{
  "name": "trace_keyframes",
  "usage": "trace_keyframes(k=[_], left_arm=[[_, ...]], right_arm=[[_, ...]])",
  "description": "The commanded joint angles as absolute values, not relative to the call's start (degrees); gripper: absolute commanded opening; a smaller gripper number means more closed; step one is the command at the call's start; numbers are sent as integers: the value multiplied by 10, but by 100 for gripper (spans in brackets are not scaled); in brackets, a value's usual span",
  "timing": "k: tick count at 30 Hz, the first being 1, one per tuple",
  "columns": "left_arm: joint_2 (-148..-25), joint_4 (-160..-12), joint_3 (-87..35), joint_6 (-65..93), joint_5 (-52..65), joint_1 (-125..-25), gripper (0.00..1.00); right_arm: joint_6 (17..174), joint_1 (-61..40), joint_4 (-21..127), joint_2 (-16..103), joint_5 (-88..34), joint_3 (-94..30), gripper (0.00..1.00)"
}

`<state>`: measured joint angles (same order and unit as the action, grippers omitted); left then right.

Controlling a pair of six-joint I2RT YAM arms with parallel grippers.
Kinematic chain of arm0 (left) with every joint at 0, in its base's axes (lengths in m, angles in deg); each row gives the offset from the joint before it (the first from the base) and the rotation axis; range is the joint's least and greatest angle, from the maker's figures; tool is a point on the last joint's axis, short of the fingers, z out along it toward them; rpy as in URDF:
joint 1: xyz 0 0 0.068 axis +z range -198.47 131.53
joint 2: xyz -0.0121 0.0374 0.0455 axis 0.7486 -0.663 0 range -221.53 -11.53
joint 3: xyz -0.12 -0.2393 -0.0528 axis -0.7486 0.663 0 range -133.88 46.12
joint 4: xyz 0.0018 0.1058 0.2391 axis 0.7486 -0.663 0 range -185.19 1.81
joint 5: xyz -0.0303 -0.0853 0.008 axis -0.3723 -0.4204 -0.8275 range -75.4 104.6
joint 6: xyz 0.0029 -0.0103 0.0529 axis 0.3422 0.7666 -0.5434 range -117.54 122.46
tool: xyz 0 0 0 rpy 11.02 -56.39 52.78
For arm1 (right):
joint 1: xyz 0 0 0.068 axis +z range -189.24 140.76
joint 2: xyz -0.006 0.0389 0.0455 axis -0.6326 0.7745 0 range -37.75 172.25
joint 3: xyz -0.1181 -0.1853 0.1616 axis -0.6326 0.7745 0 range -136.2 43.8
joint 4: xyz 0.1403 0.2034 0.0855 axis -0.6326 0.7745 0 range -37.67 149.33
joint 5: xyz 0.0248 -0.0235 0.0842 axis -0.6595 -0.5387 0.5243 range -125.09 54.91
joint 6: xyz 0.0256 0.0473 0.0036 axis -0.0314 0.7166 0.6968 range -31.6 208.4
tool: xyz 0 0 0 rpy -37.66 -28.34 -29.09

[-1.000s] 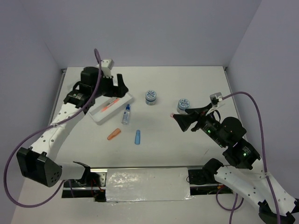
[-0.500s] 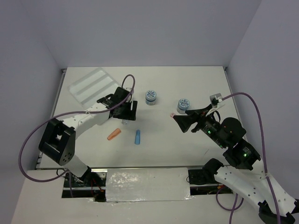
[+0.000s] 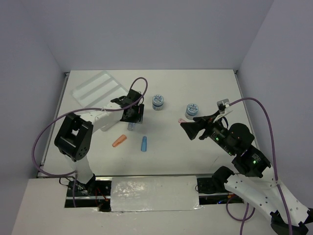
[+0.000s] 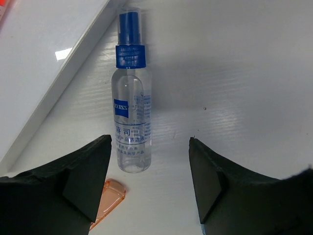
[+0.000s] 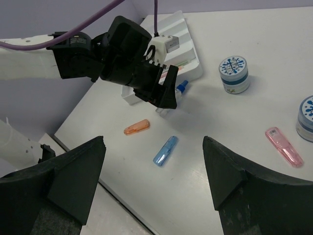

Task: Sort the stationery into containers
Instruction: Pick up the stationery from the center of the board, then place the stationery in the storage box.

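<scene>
We log L gripper low over table, jaws spread either side of blue-capped bottle, which lies flat, not pinched, just beside tray edge. Label shows in the wrist cam only; overhead, the gripper hides most of the bottle. R gripper spread, prob. empty, near pink cap. Orange cap and blue cap lie loose nearby.

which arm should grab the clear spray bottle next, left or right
Left. Its open pincer hangs right over the blue-capped clear bottle, which lies just ahead of it in the wrist view, beside the tray. The right pincer, also open, sits across the table by the pink piece.
</scene>
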<state>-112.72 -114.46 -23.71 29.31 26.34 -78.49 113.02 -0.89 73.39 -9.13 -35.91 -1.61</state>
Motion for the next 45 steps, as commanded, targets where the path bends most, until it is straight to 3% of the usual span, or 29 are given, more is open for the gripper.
trace_keyframes(k=[1,8,14,17,18,21,25,30,33,42,45], left_arm=[[-1143,-1153,-262,302,293,-784,76],[-1167,-1132,-248,301,290,-776,73],[-1193,-1111,-245,297,255,-775,55],[-1189,-1103,-239,293,240,-776,40],[-1185,-1104,-242,291,237,-776,26],[-1164,-1113,-256,266,222,-785,0],[-1119,-1141,-293,195,217,-796,0],[-1117,-1204,-391,103,358,-780,0],[-1134,-1199,-426,-1,385,-754,0],[-1130,-1012,-353,-203,359,-625,0],[-1160,-1017,-364,-217,348,-601,0]], right_arm=[[1125,-10,727,-90,-357,-13,87],[1127,-10,724,-87,-355,-9,87],[1127,-11,724,-88,-356,-11,87],[1127,-10,725,-93,-360,-14,87],[1127,-10,726,-94,-360,-16,87],[1125,-10,730,-95,-363,-18,87],[1123,-10,732,-101,-366,-20,87],[1122,-10,730,-106,-369,-15,87],[1123,-10,732,-111,-367,-15,87],[1114,-10,744,-128,-363,-27,88],[1109,-10,750,-124,-359,-29,87]])
